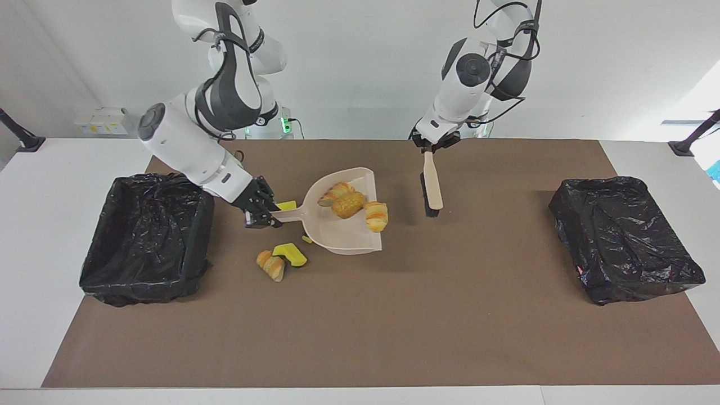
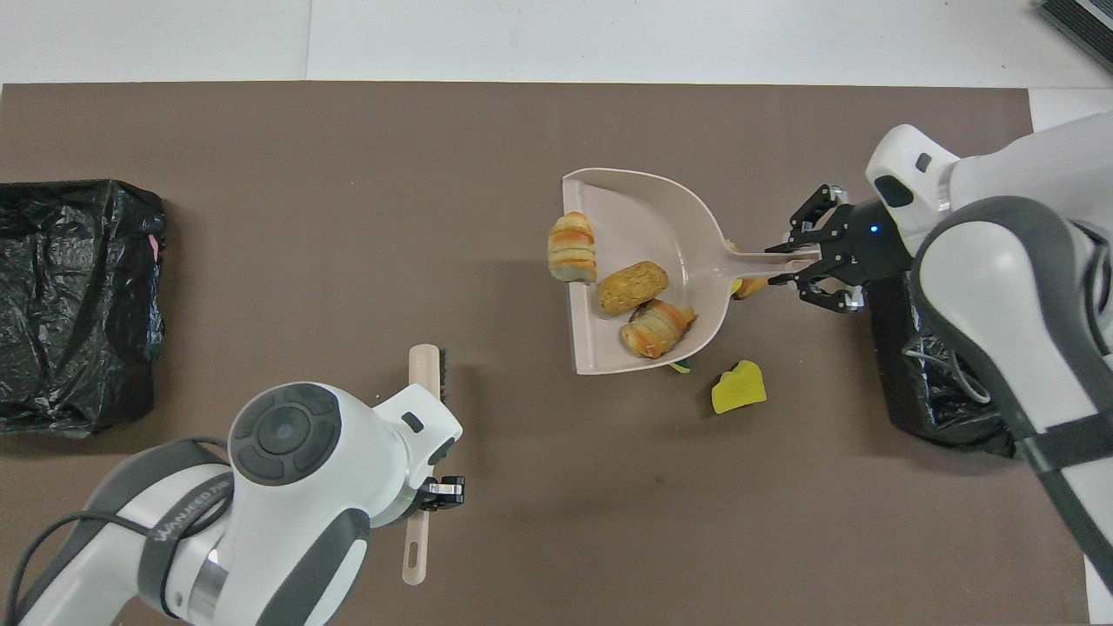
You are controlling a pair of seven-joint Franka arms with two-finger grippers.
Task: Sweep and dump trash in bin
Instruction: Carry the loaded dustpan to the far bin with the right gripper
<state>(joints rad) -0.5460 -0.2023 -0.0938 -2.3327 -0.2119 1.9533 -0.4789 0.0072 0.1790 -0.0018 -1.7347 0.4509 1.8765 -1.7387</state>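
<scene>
My right gripper [image 1: 263,215] is shut on the handle of the beige dustpan [image 1: 351,236], which it holds tilted above the mat; it also shows in the overhead view [image 2: 804,261]. Three tan bread lumps lie in the pan [image 2: 648,209]: two [image 1: 336,192] [image 1: 347,204] toward its back, one [image 1: 376,216] at its open lip. On the mat lie a bread lump [image 1: 271,265], a green-backed yellow sponge [image 1: 289,254] and two other yellow sponges [image 2: 739,389]. My left gripper [image 1: 430,145] is shut on the brush [image 1: 431,188], bristles down over the mat.
A black-lined bin [image 1: 146,236] stands at the right arm's end of the table, close to the right gripper. A second black-lined bin [image 1: 624,236] stands at the left arm's end. A brown mat [image 1: 360,326] covers the table.
</scene>
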